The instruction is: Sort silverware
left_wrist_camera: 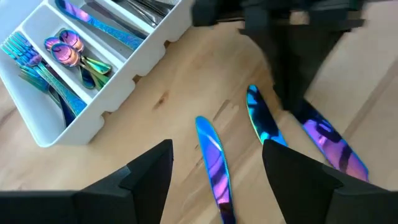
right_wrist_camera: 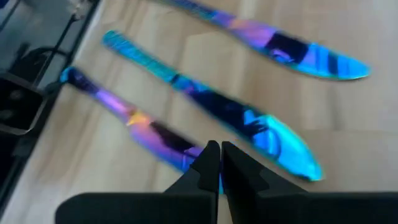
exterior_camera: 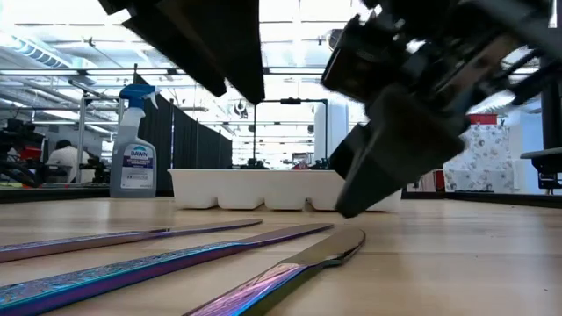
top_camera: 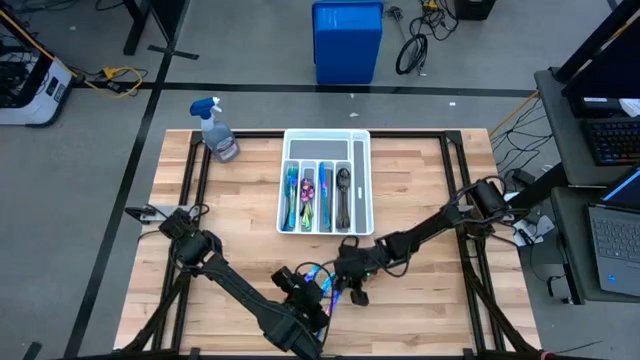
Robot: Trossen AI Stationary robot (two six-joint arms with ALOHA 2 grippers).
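Observation:
Three iridescent blue knives (left_wrist_camera: 214,165) lie side by side on the wooden table (top_camera: 420,310), near its front edge, blades toward the white tray (top_camera: 326,182). The tray holds teal forks (left_wrist_camera: 37,74), small rainbow spoons (left_wrist_camera: 71,53), a blue knife (left_wrist_camera: 99,25) and dark spoons (top_camera: 344,195). My left gripper (left_wrist_camera: 217,171) hangs open above the knives, one finger on each side of the knife nearest the tray's fork side, clear of it. My right gripper (right_wrist_camera: 219,158) is shut, its tips down at the blade tip of the outermost knife (right_wrist_camera: 149,134). My right gripper points its shut fingertips (left_wrist_camera: 292,102) slanting down from the table's right at the blade end of the outermost knife (left_wrist_camera: 329,143), which lies flat on the table. Its own fingers hide the spot, so I cannot tell whether they touch the blade or the wood.
A spray bottle (top_camera: 216,130) stands at the table's far left corner, left of the tray. Both arms meet low over the table's front middle. Bare wood lies to the left and right of the tray. A person sits far off in the room behind (exterior_camera: 61,158).

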